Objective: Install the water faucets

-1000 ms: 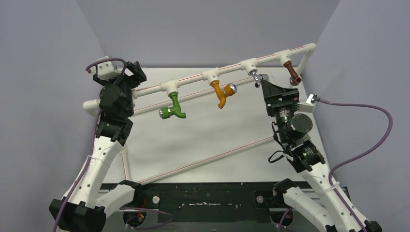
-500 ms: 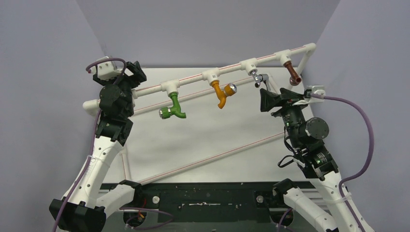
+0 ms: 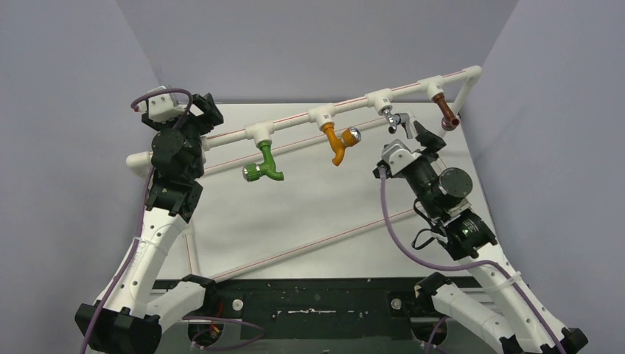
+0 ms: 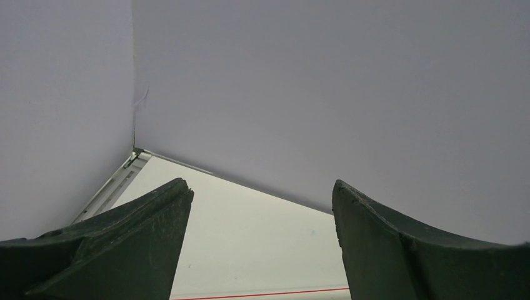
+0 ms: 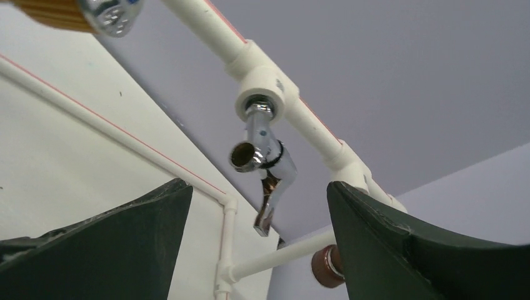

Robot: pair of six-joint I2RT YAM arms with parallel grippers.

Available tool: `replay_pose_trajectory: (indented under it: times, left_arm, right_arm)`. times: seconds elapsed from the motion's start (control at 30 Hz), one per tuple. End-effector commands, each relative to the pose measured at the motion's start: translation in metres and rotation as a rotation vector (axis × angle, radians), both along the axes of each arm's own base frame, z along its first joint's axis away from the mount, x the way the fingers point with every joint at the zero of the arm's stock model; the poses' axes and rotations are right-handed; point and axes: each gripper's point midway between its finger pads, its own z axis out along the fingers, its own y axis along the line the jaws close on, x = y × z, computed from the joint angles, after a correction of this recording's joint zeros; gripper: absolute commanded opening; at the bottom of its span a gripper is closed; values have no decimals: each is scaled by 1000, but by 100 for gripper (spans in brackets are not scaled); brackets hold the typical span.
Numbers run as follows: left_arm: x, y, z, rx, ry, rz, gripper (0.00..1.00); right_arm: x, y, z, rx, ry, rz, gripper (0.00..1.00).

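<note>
- Right claw point(image 3: 422, 135) is spread wide with nothing between the fingers. The shiny chrome metal faucet with the thin lever handle point(image 5: 263, 164) hangs just ahead of it and a bit above, lined up with the gap but not touching either finger.
- The chrome faucet's stem is already sitting in the white plastic tee fitting point(image 5: 262, 87) on the long white pipe rail point(image 3: 352, 103). I can't tell how far it's threaded in.
- Left of this claw along the rail hang the orange bent-spout faucet point(image 3: 337, 144) and the green one point(image 3: 264, 164). The brown one point(image 3: 445, 112) is off to its right.
- Left claw point(image 4: 259, 190) is also wide apart and empty, way over at the far left end of the rail.
- My guess at the step: grab the chrome one and twist it home.
- Tips: I'd slide forward until the fingers straddle the chunky body, not the skinny lever, which would probably just swing. Keep the wrist axis in line with the stem so the thread doesn't cross, and squeeze firmly since chrome is slippery.
</note>
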Motion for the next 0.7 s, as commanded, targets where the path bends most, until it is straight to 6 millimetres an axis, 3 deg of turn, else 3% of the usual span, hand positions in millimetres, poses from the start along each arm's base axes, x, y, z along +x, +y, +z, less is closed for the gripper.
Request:
replay_pose_trajectory:
  times: [0.0,0.37,0.67]
  left_arm:
    - [-13,-13,-135,109,446,-55,80]
    - [-14,-15,-134,111,443,-57,80]
    - [-14,-16,-134,111,444,-60,80]
  right_arm:
    - [17,7,12,-217,-152,-31,82]
    - [44,4,17,-233,-221,-143,73]
    - [54,1,20,-146,-209,-164,39]
